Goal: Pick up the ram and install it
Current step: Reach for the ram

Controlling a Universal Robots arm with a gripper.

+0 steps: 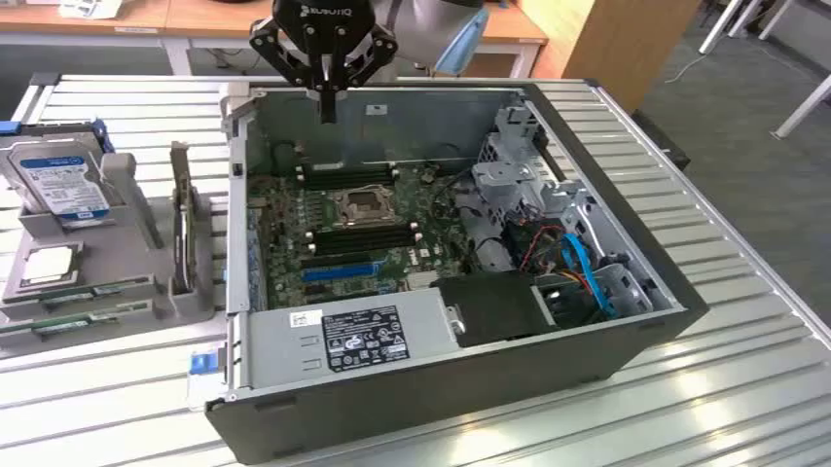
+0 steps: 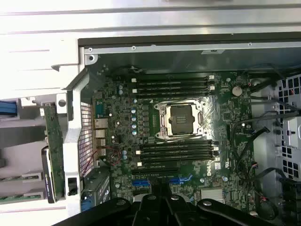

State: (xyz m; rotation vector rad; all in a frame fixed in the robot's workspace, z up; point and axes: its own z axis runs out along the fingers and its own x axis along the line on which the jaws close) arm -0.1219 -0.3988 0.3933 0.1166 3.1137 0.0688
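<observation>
Two ram sticks, thin and green, stand on their long edges in a grey holder at the exterior view's left, one (image 1: 101, 290) just above the other (image 1: 54, 324). My gripper (image 1: 327, 105) hangs over the back wall of the open computer case (image 1: 454, 389), well away from them. Its dark fingers are shut together with nothing between them. In the wrist view the gripper (image 2: 160, 200) looks down on the motherboard (image 2: 225, 108). Black memory slots (image 2: 171, 84) sit on one side of the empty processor socket (image 2: 181, 120), and more slots (image 2: 176, 153) sit on the other.
A blue-labelled hard drive (image 1: 58, 185) and a square silver processor chip (image 1: 46, 265) rest in the grey holder. A green card (image 1: 182, 224) stands upright beside the case. The power supply (image 1: 350, 336) and blue cables (image 1: 585, 268) fill the case's near end.
</observation>
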